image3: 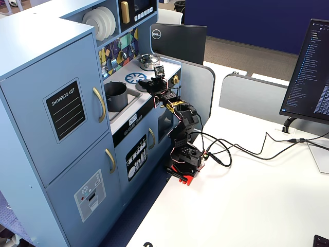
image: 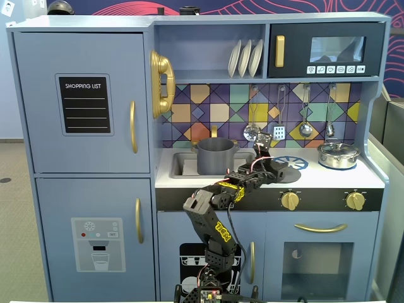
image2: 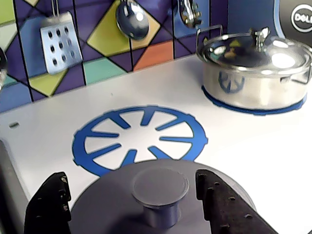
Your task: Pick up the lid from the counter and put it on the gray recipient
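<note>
1. A light-blue toy kitchen [image3: 46, 77] stands at the left, with a "SHOPPING LIST" chalkboard panel [image3: 65, 109] on its upper door and gold door handles.
2. The gray recipient [image3: 115, 95], an open dark-gray pot, sits in the sink recess of the white counter.
3. A blue burner ring [image3: 134, 77] is printed on the counter, and a small silver pot [image3: 148, 61] stands farther back.
4. The black robot arm [image3: 180, 123] rises from its base on the white table [image3: 247, 206] and reaches over the counter edge.
5. Its gripper [image3: 150, 84] hangs low beside the burner ring; its jaws stand open around the knob of a gray lid.
6. White plates [image3: 100, 21] stand on the upper shelf.
7. A monitor [image3: 311, 67] stands at the right, with cables trailing across the table.
</note>
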Controlling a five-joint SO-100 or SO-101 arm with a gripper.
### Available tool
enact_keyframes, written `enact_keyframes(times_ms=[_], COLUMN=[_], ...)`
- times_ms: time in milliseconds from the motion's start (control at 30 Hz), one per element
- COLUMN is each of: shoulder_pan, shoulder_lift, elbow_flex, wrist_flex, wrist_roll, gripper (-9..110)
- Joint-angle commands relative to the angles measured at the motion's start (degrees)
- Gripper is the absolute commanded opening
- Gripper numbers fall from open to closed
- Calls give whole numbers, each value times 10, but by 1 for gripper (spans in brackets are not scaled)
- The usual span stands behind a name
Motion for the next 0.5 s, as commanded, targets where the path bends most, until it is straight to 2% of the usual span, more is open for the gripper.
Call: enact_keyframes(times_ms=[0, 467], shoulder_pan=[9, 18], shoulder_lift=[-17, -105], elbow_flex=[-48, -84], wrist_flex=[-3, -61], wrist_roll=[-5, -11], gripper=[25, 24])
